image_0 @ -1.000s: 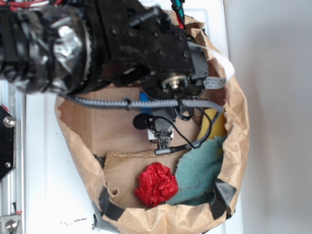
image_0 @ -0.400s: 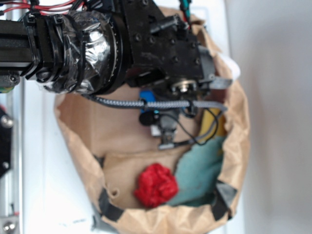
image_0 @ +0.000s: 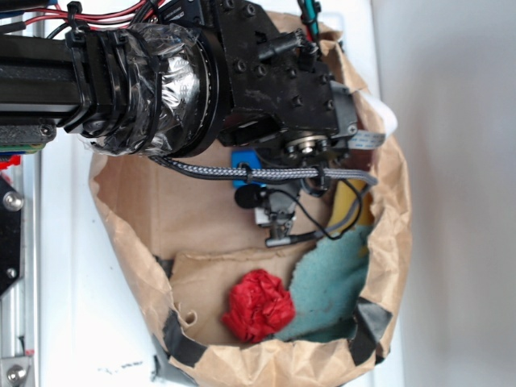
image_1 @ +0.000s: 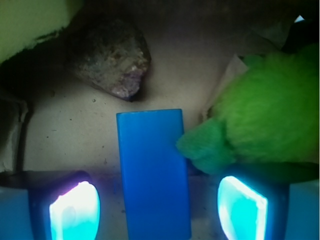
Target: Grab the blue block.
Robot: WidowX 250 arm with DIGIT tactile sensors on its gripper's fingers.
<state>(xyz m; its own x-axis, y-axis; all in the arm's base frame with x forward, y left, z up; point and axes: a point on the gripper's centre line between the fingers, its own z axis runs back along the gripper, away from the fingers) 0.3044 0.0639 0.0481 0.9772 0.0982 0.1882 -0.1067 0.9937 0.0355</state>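
A flat, bright blue rectangular block (image_1: 154,172) with smooth faces and softly rounded corners lies face-up on the brown paper floor of a bag, seen from the wrist view, its long axis running away from the camera and its near end cut off by the frame's lower edge. In the exterior view only a small sliver of the blue block (image_0: 243,157) shows, the rest hidden beneath dark machinery.
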